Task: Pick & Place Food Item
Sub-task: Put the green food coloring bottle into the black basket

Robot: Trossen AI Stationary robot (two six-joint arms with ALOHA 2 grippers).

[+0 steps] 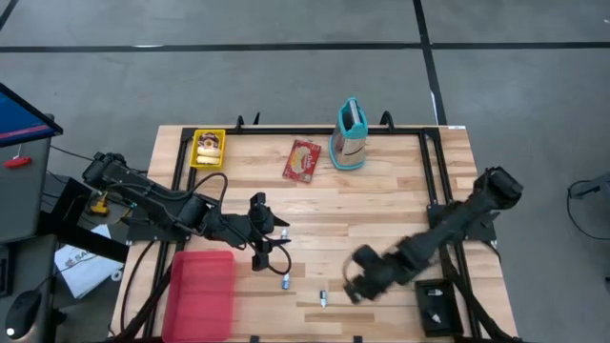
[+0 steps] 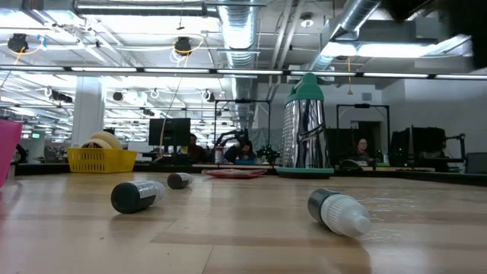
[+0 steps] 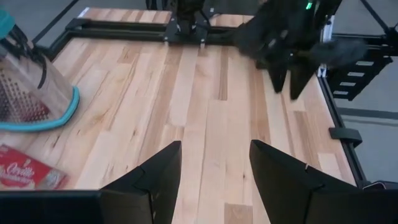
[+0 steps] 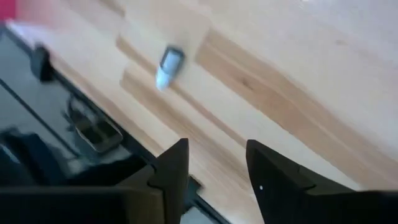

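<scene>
A flat red food packet (image 1: 302, 160) lies on the wooden table toward its far edge, and its corner shows in the left wrist view (image 3: 25, 169). My left gripper (image 1: 272, 238) (image 3: 214, 162) hovers open above mid-table, pointing toward the table's right side, with nothing between its fingers. My right gripper (image 1: 351, 284) (image 4: 217, 158) hangs open above the near right part of the table, tilted downward and blurred, also with nothing in it. A small bottle (image 4: 168, 65) lies on the wood beyond its fingers.
A teal-rimmed metal grater (image 1: 350, 135) stands beside the packet. A yellow basket (image 1: 208, 148) sits at the far left and a pink bin (image 1: 202, 291) at the near left. Small bottles (image 1: 284, 282) (image 1: 322, 299) lie on their sides near the front edge.
</scene>
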